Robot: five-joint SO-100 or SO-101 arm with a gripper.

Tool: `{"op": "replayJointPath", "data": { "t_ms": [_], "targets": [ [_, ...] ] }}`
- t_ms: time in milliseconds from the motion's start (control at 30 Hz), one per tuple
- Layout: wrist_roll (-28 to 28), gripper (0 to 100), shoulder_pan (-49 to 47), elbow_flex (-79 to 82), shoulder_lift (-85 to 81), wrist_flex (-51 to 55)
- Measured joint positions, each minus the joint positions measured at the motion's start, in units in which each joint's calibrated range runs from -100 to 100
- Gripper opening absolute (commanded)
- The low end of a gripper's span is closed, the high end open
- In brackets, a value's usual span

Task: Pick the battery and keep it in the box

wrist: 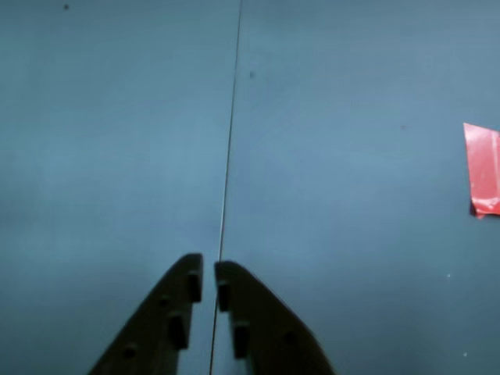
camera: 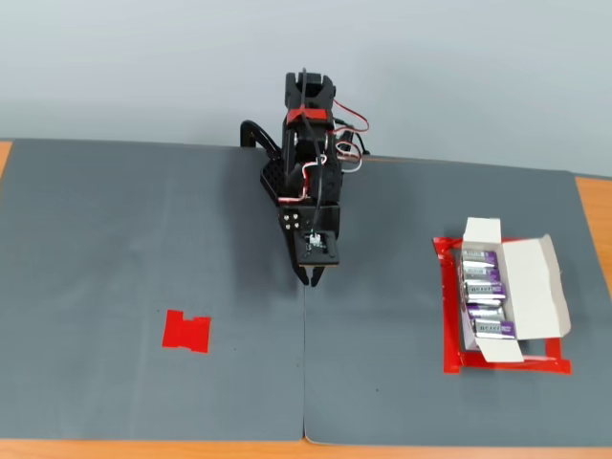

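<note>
At my three o'clock in the fixed view lies only the red tape patch [camera: 186, 331]. My gripper [camera: 315, 278] hangs clenched and empty. Every battery [camera: 483, 284] sits at nine o'clock inside the white box [camera: 535, 287], long axes crosswise.

wrist view looks close down past the gripper [wrist: 208, 269]; fixed view overlooks the whole mat [camera: 143, 239].

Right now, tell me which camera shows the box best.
The fixed view: the box sits open inside a red tape frame, batteries visible in it. The wrist view shows none of it.
</note>
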Motion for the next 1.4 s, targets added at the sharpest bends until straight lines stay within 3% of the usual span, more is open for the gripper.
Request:
{"op": "replayJointPath", "data": {
  "t_ms": [467,1400],
  "targets": [
    [-2.39,2,-0.07,-0.81,-0.85,15.78],
    [-2.54,2,-2.80,-1.80,-0.85,19.77]
  ]
}}
